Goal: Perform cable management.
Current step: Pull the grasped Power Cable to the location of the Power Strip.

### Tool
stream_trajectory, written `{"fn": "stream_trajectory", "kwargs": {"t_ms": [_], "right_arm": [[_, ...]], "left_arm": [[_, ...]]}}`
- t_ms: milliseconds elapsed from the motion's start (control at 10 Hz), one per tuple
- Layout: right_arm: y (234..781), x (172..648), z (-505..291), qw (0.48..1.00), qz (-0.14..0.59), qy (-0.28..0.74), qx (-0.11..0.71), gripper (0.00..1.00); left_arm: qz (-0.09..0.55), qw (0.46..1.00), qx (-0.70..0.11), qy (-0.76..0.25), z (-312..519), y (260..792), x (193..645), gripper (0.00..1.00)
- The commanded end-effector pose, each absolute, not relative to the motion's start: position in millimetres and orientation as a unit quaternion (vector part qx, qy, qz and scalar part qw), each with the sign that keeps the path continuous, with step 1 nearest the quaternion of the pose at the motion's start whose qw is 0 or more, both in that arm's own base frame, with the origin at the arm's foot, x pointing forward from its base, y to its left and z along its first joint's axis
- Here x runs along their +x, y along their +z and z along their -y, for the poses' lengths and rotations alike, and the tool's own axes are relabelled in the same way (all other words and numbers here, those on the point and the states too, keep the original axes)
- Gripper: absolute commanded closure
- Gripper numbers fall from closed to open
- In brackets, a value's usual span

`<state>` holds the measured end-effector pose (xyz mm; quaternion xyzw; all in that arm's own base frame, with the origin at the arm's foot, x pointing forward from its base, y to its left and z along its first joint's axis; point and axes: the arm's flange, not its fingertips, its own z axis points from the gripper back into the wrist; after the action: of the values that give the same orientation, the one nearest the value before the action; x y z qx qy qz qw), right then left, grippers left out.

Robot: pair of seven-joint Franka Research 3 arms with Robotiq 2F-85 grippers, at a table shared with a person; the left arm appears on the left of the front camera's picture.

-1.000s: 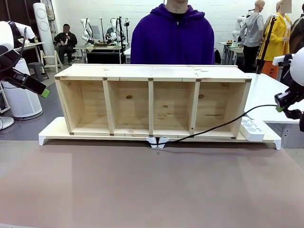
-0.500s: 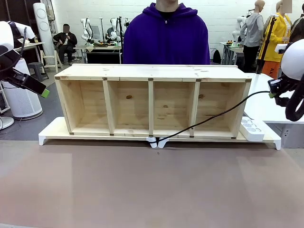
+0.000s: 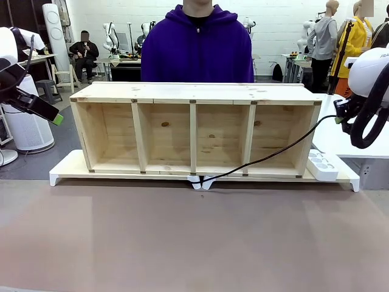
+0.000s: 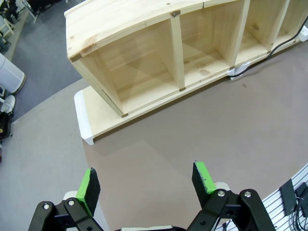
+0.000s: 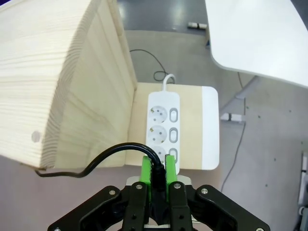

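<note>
The cable is a thin black cord. It runs from a white clip at the shelf's front middle up and right to my right gripper. That gripper hangs beside the upper right corner of the wooden shelf. In the right wrist view my right gripper is shut on the cable's plug end, above the white power strip. My left gripper hovers off the shelf's left end. In the left wrist view my left gripper is open and empty above the brown table.
The shelf stands on a pale wooden board, with the power strip at its right end. A person in a purple hoodie stands behind the shelf. A white table lies to the right. The brown tabletop stretches in front.
My right gripper has risen and drawn in toward the shelf's upper right corner, lifting the cable's end. The person has shifted to the left. The left arm has not moved.
</note>
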<state>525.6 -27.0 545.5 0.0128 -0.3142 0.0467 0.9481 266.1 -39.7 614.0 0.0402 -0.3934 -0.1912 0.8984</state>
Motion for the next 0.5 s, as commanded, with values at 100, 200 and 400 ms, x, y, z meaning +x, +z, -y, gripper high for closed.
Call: {"fn": "stream_trajectory", "kwargs": {"t_ms": [100,200,400], "right_arm": [[550.9,546.8,31.7,0.946,0.323,0.024,0.016,0.85],[551.5,548.5,32.6,0.946,0.322,0.023,0.017,0.85],[552.6,548.5,33.1,0.945,0.326,0.022,0.018,0.85]], "left_arm": [[0.398,0.897,0.041,-0.190,40.5,614.0,268.3,0.00],[0.398,0.897,0.041,-0.190,40.5,614.0,268.3,0.00],[0.398,0.897,0.041,-0.190,40.5,614.0,268.3,0.00]]}}
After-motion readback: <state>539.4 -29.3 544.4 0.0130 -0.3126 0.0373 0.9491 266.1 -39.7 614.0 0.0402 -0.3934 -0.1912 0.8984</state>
